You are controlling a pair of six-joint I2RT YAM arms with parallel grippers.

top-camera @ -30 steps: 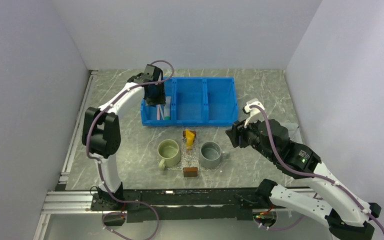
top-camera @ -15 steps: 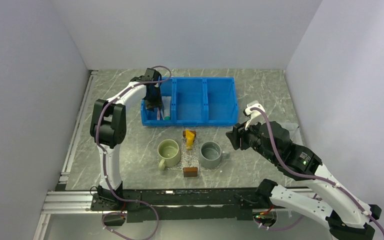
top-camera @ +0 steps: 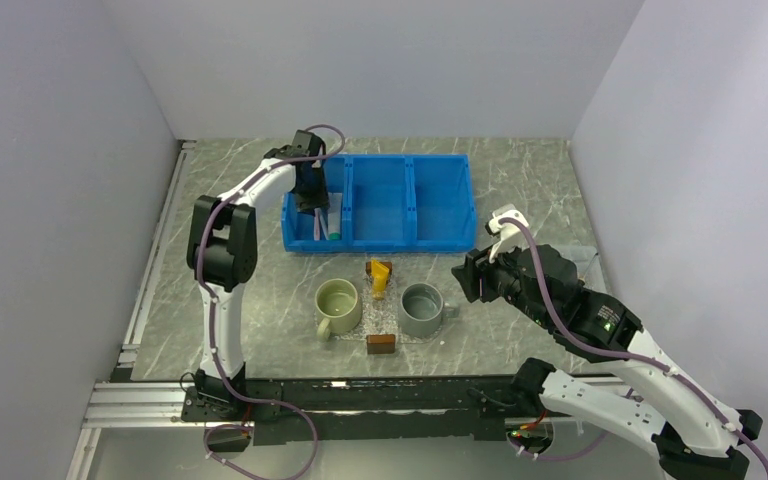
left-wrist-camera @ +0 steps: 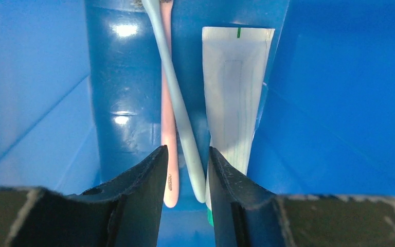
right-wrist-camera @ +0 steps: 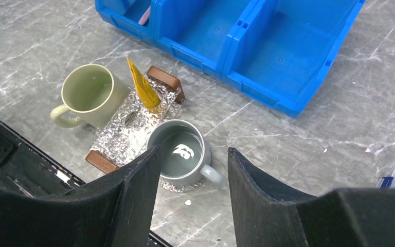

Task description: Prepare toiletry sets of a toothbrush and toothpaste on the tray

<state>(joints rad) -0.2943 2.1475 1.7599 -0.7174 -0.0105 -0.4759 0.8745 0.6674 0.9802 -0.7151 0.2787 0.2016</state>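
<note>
Two toothbrushes lie in the left part of the blue bin (top-camera: pixel 400 240). The pink toothbrush (left-wrist-camera: pixel 168 144) lies straight along that part. The pale blue toothbrush (left-wrist-camera: pixel 173 87) lies over it at a slant, so the two cross. Both have their brush ends far from the left pincer (left-wrist-camera: pixel 187 152) and their handle tips right between its fingers. The pincer is narrow around the two tips. It is not clear if it is squeezing them. The pink handle has tiny letters, too small to read.

The white toothpaste (left-wrist-camera: pixel 234 92) lies beside the brushes and runs the same way. Its flat end is far off and its teal cap is near the pincer. The flat end has a little green mark.

The one tray (right-wrist-camera: pixel 126 128) sits on the tabletop (right-wrist-camera: pixel 298 139) in front of the bin. The yellow toothpaste (right-wrist-camera: pixel 144 87) is on it, tipped up at a slant. That makes two tubes.

A cream mug (right-wrist-camera: pixel 90 90) and a grey mug (right-wrist-camera: pixel 180 146) stand at its sides. One brown block (right-wrist-camera: pixel 164 80) is at its far end and a second (right-wrist-camera: pixel 100 160) at its near end.

The right pincer (right-wrist-camera: pixel 193 150) hangs above, wide, holding nothing.
</note>
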